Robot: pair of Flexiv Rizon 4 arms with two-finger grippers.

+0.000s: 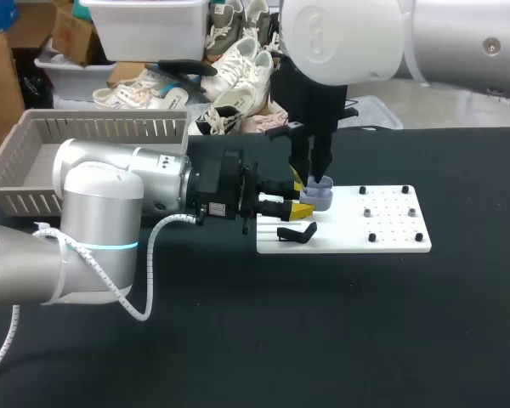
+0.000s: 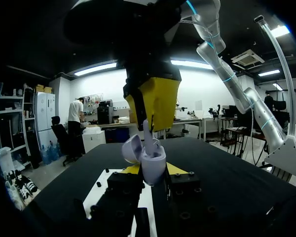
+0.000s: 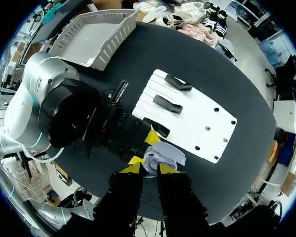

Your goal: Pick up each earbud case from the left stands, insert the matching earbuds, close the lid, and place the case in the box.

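A lavender earbud case [image 2: 155, 165] stands upright with its lid [image 2: 132, 148] swung open, and my left gripper [image 2: 154, 171] is shut on its body from both sides. In the head view the case [image 1: 321, 200] hovers over the left part of the white board [image 1: 391, 223], held by my left gripper [image 1: 303, 206]. My right gripper [image 1: 316, 177] comes straight down onto it from above. Its yellow fingers [image 2: 157, 98] pinch a lavender earbud [image 2: 148, 133] whose lower end sits in the case. From the right wrist, my right gripper [image 3: 149, 169] is directly over the case [image 3: 164, 154].
Black stands [image 3: 177, 84] [image 3: 166, 103] lie on the board's left half, with one [image 1: 296, 232] just in front of the case. Small black pegs [image 1: 370, 212] dot the board's right half. A grey slatted basket [image 1: 34, 153] sits at the table's back left.
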